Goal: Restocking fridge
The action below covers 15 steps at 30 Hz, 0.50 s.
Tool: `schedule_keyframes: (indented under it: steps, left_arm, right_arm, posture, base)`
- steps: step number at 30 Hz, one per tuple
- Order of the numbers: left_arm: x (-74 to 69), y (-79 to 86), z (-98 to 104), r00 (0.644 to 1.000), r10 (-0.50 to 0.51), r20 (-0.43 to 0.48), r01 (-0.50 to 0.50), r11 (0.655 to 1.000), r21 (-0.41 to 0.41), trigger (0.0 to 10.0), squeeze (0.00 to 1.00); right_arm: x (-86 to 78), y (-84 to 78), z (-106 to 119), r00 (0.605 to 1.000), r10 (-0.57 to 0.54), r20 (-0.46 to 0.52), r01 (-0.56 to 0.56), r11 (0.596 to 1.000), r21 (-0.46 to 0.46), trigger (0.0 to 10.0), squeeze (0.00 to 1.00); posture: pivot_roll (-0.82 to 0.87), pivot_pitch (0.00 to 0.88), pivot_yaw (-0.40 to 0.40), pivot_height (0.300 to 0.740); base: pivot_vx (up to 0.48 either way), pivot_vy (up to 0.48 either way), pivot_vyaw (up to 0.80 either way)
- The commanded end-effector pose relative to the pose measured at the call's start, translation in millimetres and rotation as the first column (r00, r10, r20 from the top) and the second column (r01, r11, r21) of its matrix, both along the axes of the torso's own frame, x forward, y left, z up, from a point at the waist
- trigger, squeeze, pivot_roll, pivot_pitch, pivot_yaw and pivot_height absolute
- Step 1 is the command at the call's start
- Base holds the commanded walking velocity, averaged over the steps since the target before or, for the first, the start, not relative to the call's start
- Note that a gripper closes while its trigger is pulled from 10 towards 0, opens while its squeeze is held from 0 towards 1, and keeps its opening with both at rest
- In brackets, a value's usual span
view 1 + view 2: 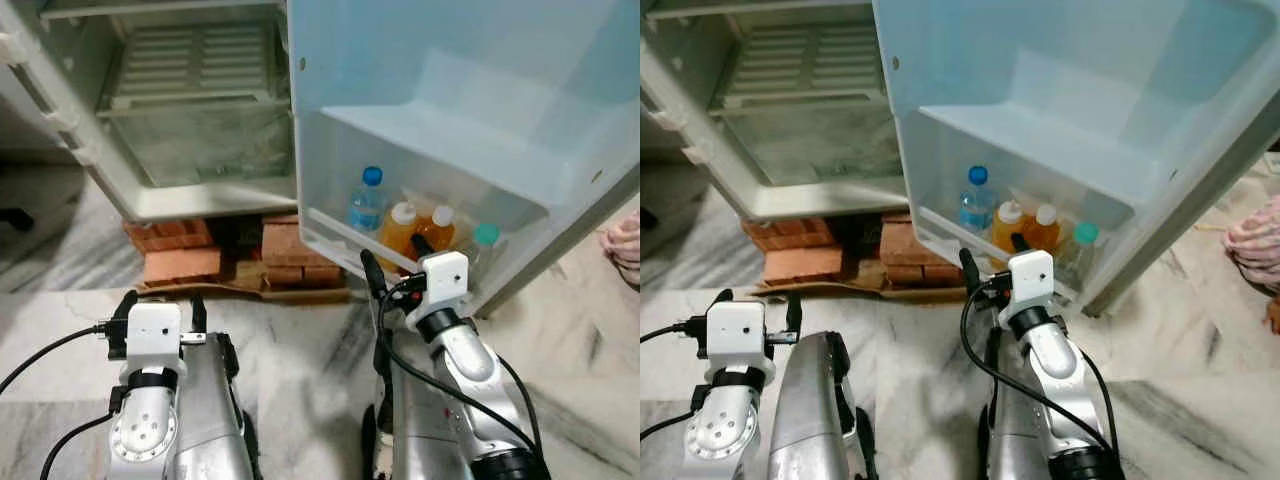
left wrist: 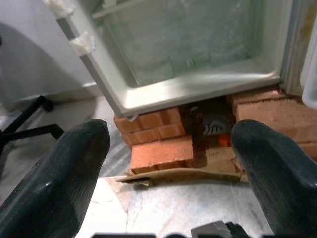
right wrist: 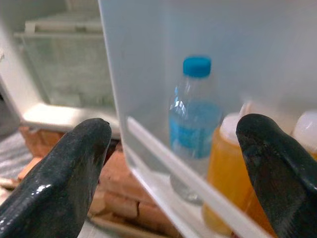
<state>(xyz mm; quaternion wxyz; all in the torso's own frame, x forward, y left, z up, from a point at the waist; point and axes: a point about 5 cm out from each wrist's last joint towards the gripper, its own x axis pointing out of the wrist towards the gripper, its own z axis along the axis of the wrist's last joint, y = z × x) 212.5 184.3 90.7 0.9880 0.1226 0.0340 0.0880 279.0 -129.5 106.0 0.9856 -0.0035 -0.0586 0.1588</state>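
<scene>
Right end effector [image 1: 392, 255] hovers with fingers apart before the fridge door shelf [image 1: 345, 233], where a water bottle [image 1: 367, 200] and two orange bottles [image 1: 400, 232] stand. Left wrist view: left end effector [image 2: 168, 163], fingers spread, faces bricks [image 2: 158, 144] under the fridge [image 2: 198, 74].

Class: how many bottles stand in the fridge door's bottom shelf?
4, in a row: blue-capped clear water bottle, two white-capped orange juice bottles, teal-capped clear bottle. The right gripper may hide more.
</scene>
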Motion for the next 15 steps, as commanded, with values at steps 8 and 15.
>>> schedule_keyframes:
  steps: [8, 15]
  left_arm:
    - [-1.5, -6.4, -15, 0.999, 0.002, -0.040, -0.004, 0.999, -0.052, 10.0, 0.00]
    - [-2.2, -9.1, -21, 0.999, -0.002, -0.052, -0.002, 0.998, -0.064, 10.0, 0.00]
  right_arm:
    - [-5.2, -12.1, -2, 0.995, -0.076, -0.061, 0.077, 0.997, 0.012, 10.0, 0.00]
    - [-4.1, -7.8, -6, 0.994, -0.071, -0.087, 0.073, 0.997, 0.018, 10.0, 0.00]
  posture:
    - [0.02, 0.073, 0.024, 0.543]
    - [0.02, 0.071, 0.019, 0.593]
  base:
    - [0.000, 0.000, 0.00]
    - [0.000, 0.000, 0.00]
